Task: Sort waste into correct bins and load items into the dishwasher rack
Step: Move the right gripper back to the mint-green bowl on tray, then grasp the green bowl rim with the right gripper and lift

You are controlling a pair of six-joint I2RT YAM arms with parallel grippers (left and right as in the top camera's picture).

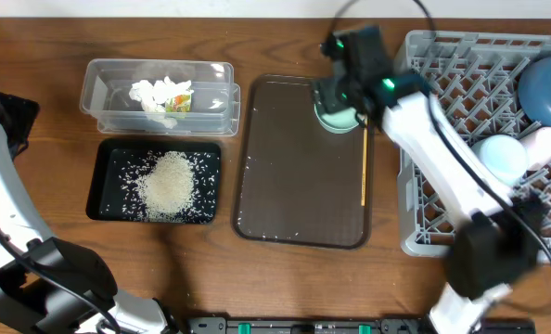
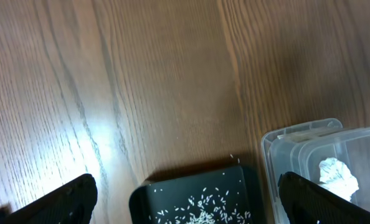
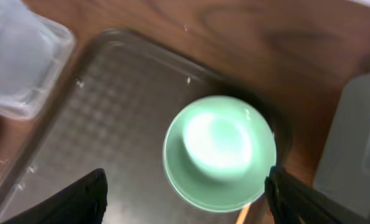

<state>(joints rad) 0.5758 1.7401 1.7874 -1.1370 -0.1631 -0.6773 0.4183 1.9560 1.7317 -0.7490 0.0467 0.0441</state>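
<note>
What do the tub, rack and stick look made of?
Tub: clear glossy plastic; the tissue shows through its walls.
Rack: grey moulded plastic, matte, open lattice.
Stick: probably wood or bamboo, pale tan and thin; too small to be sure.

Black tray (image 2: pixel 250 186) with rice (image 2: pixel 203 214) beside clear tub (image 2: pixel 297 146).

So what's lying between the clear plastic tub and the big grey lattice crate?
The overhead view shows the brown serving tray there, carrying a mint green bowl and a thin wooden stick.
</note>
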